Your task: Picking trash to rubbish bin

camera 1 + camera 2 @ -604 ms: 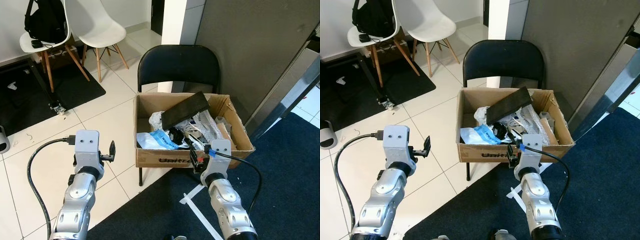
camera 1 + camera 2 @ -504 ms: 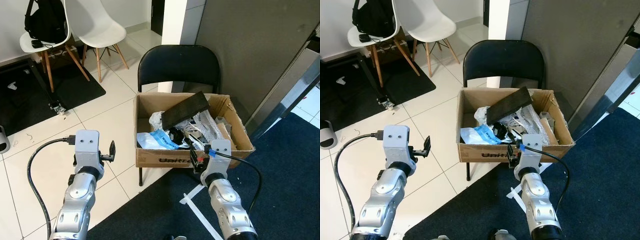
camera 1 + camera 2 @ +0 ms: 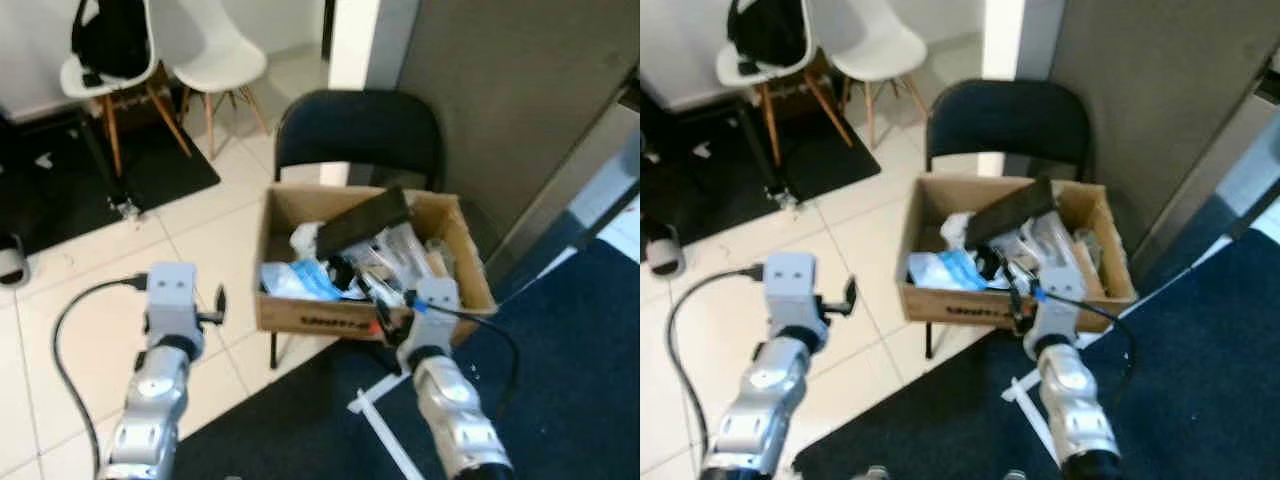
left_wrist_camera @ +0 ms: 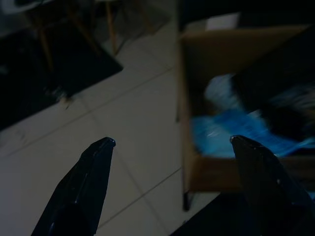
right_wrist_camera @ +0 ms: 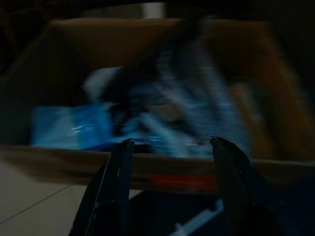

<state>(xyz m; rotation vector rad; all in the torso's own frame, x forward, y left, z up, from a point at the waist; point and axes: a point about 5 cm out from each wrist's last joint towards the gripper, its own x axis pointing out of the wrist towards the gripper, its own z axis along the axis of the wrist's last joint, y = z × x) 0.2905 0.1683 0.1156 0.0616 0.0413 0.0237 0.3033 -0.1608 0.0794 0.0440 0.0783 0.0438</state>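
Blurred head views. Open brown cardboard box [image 3: 300, 318] resting on the seat of a black folding chair [image 3: 358, 128], packed with trash: crumpled blue plastic bag [image 3: 296, 280] toward the box's left front corner, flat black slab [image 3: 362, 222] propped diagonally across the top, clear and white wrappers [image 3: 400, 250] toward the right side.

Right silver arm reaching forward and up from below, right end effector [image 5: 170, 147] at the box's front wall near its right front corner, fingers [image 5: 112, 187] spread apart, nothing between them, tips level with the box's front rim in the wrist view.

Left silver arm raised over the white tiled floor [image 3: 210, 240] left of the box, forearm angled up, left end effector [image 4: 172, 145] released, fingers [image 4: 83, 187] wide apart and empty, pointing toward the box's left wall and the blue bag inside.
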